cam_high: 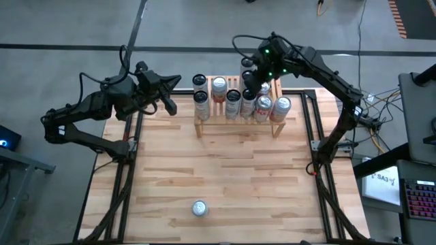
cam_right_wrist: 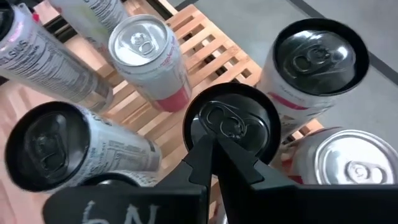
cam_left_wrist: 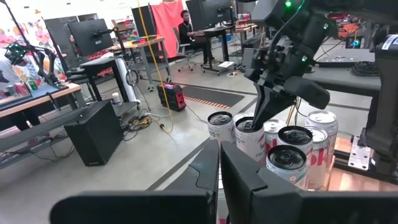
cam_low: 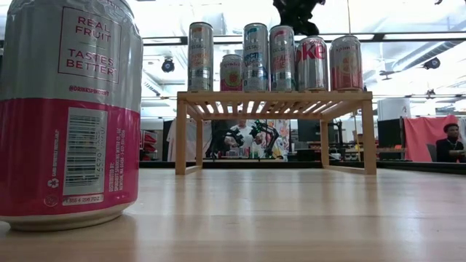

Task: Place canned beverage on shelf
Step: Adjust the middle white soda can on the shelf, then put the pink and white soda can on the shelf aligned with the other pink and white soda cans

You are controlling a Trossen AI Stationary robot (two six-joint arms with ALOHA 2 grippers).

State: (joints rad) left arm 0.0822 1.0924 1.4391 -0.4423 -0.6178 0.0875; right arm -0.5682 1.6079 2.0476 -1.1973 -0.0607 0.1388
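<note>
The light wooden shelf point(cam_high: 235, 123) point(cam_low: 273, 97) stands at the table's far middle with several cans upright on its slatted top. My right gripper point(cam_high: 251, 88) point(cam_right_wrist: 216, 142) is shut and slants down over a black-topped can point(cam_right_wrist: 231, 121) point(cam_left_wrist: 247, 126) among them. In the low view it shows above the can row point(cam_low: 295, 22). One pink-and-silver can point(cam_high: 199, 208) point(cam_low: 69, 109) stands upright alone on the table near its front edge. My left gripper point(cam_high: 170, 95) point(cam_left_wrist: 219, 163) is shut, held level in the air at the table's far left, holding nothing. My right gripper has its shut fingertips point(cam_right_wrist: 208, 149) at the top of the black-topped can, by the pull tab point(cam_right_wrist: 227, 124). It comes from above, slanting down. I cannot tell whether the tips touch the lid. The can stands upright on the shelf.
Bare wooden tabletop point(cam_high: 238, 170) lies between the shelf and the lone can. Dark frame rails point(cam_high: 126, 184) run along the table's left and right sides. A seated person point(cam_low: 450, 142) and desks show far behind the table.
</note>
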